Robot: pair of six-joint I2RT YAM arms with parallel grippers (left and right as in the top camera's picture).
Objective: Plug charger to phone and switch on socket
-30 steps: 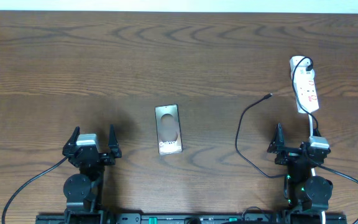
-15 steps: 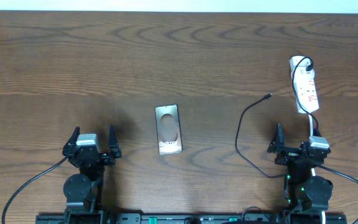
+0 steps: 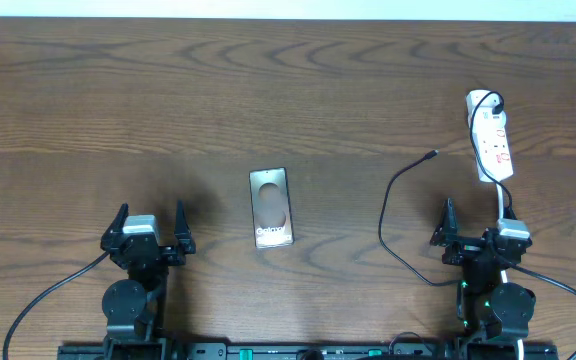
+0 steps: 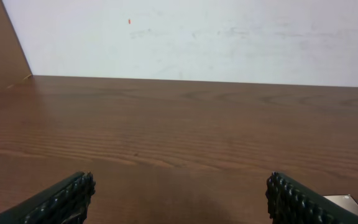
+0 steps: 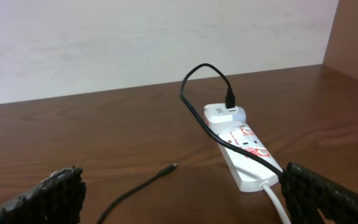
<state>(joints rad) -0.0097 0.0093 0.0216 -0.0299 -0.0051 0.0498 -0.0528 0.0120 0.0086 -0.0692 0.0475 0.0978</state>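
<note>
The phone (image 3: 271,207) lies flat at the table's middle, silvery face up; a corner shows in the left wrist view (image 4: 348,200). The white socket (image 3: 491,135) lies at the far right with a black plug in it, also in the right wrist view (image 5: 243,152). The charger cable (image 3: 398,222) loops from it, its connector tip (image 3: 431,155) lying free on the wood (image 5: 169,167). My left gripper (image 3: 149,222) is open and empty left of the phone (image 4: 179,196). My right gripper (image 3: 476,222) is open and empty just before the socket (image 5: 182,193).
The brown wooden table (image 3: 168,90) ends at a white wall at the back (image 4: 197,37). The socket's white cord (image 3: 501,200) runs toward the right arm base. Black arm cables (image 3: 48,300) trail off both bases at the front edge.
</note>
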